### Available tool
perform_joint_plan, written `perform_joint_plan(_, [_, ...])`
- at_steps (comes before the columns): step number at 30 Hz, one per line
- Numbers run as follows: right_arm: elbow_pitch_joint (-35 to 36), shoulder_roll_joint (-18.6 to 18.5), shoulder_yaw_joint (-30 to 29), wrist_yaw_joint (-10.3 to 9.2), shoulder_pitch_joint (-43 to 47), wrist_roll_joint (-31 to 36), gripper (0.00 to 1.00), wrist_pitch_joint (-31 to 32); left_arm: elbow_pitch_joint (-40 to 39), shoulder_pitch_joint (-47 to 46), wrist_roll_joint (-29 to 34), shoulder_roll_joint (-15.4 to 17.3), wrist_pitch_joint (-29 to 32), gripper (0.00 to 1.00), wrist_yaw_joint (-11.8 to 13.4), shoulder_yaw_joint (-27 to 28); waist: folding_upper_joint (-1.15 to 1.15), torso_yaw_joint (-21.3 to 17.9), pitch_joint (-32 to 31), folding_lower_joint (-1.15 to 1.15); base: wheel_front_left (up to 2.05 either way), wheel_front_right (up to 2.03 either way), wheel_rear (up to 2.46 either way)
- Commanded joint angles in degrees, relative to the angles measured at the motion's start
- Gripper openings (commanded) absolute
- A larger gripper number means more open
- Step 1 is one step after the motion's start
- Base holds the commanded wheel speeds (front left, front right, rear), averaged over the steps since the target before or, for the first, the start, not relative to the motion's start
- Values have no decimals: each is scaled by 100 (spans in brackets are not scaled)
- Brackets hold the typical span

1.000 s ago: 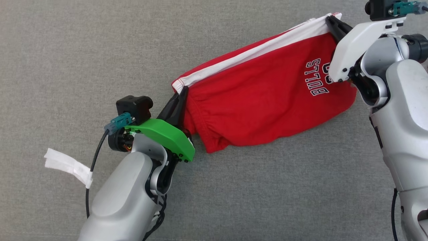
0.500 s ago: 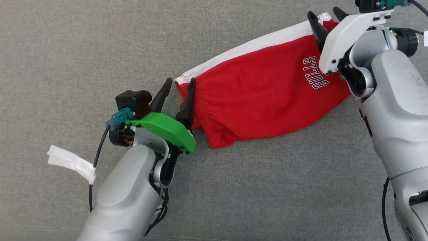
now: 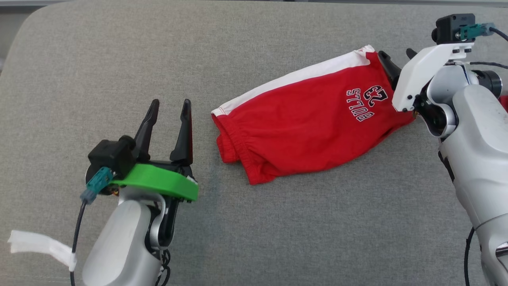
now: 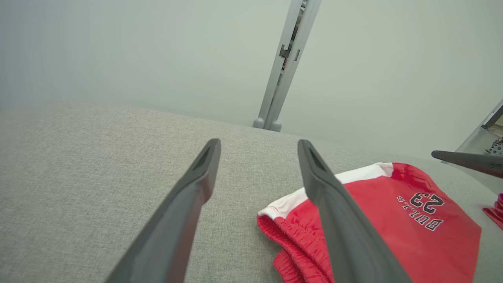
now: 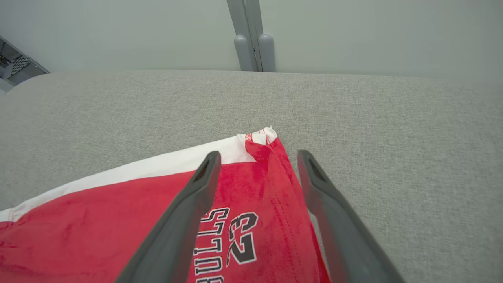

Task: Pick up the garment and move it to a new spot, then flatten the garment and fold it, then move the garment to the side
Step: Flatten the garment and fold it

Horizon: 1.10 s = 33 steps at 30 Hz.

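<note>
Since a second before, both ends of the garment [image 3: 313, 119] had been let go: the left gripper [image 3: 170, 102], earlier clamped on the gathered waistband end, had been drawn back clear of the cloth, and the right gripper [image 3: 395, 53] had been opened at the far right corner. The left jaws were seen spread apart, just left of the waistband and not touching it. The right jaws were likewise spread, set astride the right hem beside the white-trimmed corner, one finger over red cloth and the other over bare cushion [image 3: 278, 238]. Whether the cloth was touched there could not be told. The garment, red shorts with a white side stripe and a "BULLS 23" print, was laid on the grey cushion, slanted from near left to far right, held by nothing.
</note>
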State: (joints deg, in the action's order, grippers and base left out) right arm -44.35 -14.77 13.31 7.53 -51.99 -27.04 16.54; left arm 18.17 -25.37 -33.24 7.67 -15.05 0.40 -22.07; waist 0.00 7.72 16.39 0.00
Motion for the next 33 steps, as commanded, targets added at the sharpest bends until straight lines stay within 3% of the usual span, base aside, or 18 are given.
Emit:
perform_joint_plan(1, [-70, -18, -40, -9, 93, -16, 100, 8, -149, 284, 220, -9, -9, 100, -37, 173, 0, 38, -197, 0, 0, 0, 0])
perform_joint_plan(6, [-350, -37, -165, -9, 130, 44, 100, 22, -743, 917, 1056, -182, -11, 100, -250, 905, 0, 165, -200, 0, 0, 0, 0])
perform_joint_plan(12, [-832, -132, -371, -9, -42, 179, 100, 52, -1002, 1393, 1779, -353, -12, 100, -504, 1401, 0, 373, -50, 0, 0, 0, 0])
perform_joint_plan(22, [-1756, -244, -828, -9, -386, 726, 100, 143, -1190, 1698, 1946, -471, -13, 100, -671, 1677, 0, 742, 210, 0, 0, 0, 0])
perform_joint_plan(30, [-2393, -112, -1047, -9, -310, 879, 100, 443, -1366, 1792, 1823, -474, -13, 100, -642, 1589, 0, 832, 232, 0, 0, 0, 0])
perform_joint_plan(31, [-2431, -42, -1025, -5, -299, 882, 79, 487, -1379, 1788, 1815, -475, -13, 100, -630, 1585, 0, 828, 229, 0, 0, 0, 0])
perform_joint_plan(32, [-2427, 20, -996, -2, -292, 879, 21, 494, -1384, 1787, 1809, -475, -13, 100, -621, 1583, 0, 820, 226, 0, 0, 0, 0])
perform_joint_plan(33, [-2411, 50, -979, -1, -287, 869, 0, 484, -1384, 1786, 1808, -475, -13, 100, -617, 1581, 0, 815, 223, 0, 0, 0, 0])
